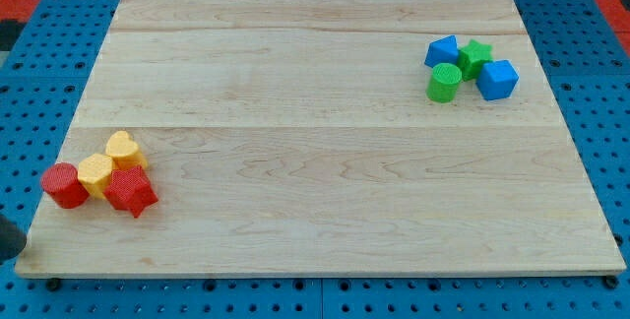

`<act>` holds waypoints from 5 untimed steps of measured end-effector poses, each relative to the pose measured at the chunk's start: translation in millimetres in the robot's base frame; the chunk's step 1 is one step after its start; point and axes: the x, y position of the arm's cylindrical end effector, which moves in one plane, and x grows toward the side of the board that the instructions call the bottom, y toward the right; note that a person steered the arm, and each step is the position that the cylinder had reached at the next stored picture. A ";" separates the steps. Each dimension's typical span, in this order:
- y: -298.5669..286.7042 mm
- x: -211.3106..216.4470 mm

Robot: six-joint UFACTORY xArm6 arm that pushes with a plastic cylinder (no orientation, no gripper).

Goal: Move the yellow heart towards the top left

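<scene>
The yellow heart lies near the board's lower left, at the top of a tight cluster. It touches a yellow hexagon and a red star. A red cylinder sits at the cluster's left end. A dark shape at the view's left edge, just off the board's bottom left corner, looks like my rod; my tip is below and left of the red cylinder, apart from all the blocks.
A second cluster sits at the upper right: a blue block, a green star, a green cylinder and a blue cube. The wooden board lies on a blue perforated table.
</scene>
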 end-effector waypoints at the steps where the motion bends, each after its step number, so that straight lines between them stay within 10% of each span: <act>1: 2.5 -23.5; 5: 65.4 -69.5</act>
